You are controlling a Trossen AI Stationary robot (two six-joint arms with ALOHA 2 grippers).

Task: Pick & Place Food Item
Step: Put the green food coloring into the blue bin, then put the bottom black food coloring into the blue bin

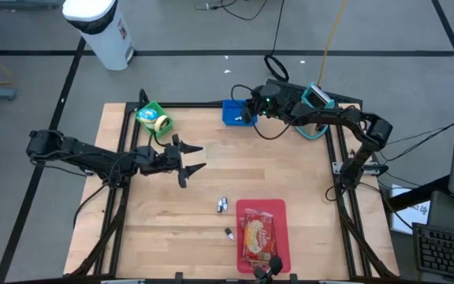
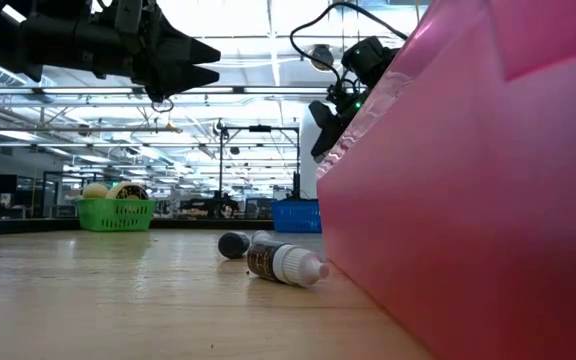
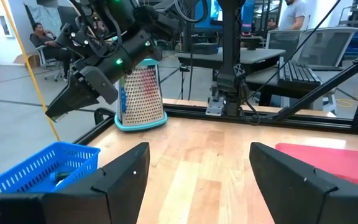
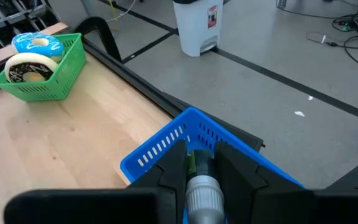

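Note:
My right gripper [image 4: 201,163] hovers over the blue basket [image 4: 185,140] at the table's far edge, shut on a small bottle [image 4: 197,177] with a grey cap and a greenish body. In the high view that gripper [image 1: 251,109] is at the blue basket [image 1: 237,112]. My left gripper [image 1: 189,158] stands open and level above the table's left middle, holding nothing. Its two fingers [image 3: 126,177] frame the left wrist view. A green basket [image 1: 153,118] with doughnuts sits at the far left. A food packet [image 1: 258,235] lies on the pink tray [image 1: 280,211]. My right gripper pinches the small bottle between its two fingers, one on each side of the body just ahead of the grey cap [image 4: 201,190]. The fingers slant downward from the table's right side and lie along the bottle. The bottle is lifted, its far end over the basket's inside.
Three small bottles [image 1: 221,205] [image 1: 229,233] lie on the wood left of the pink tray; the low view shows the nearest bottle [image 2: 286,262] beside the tray wall [image 2: 468,200]. A teal-based mesh container [image 3: 140,93] stands at the far right. Black frame rails run along the table's edges.

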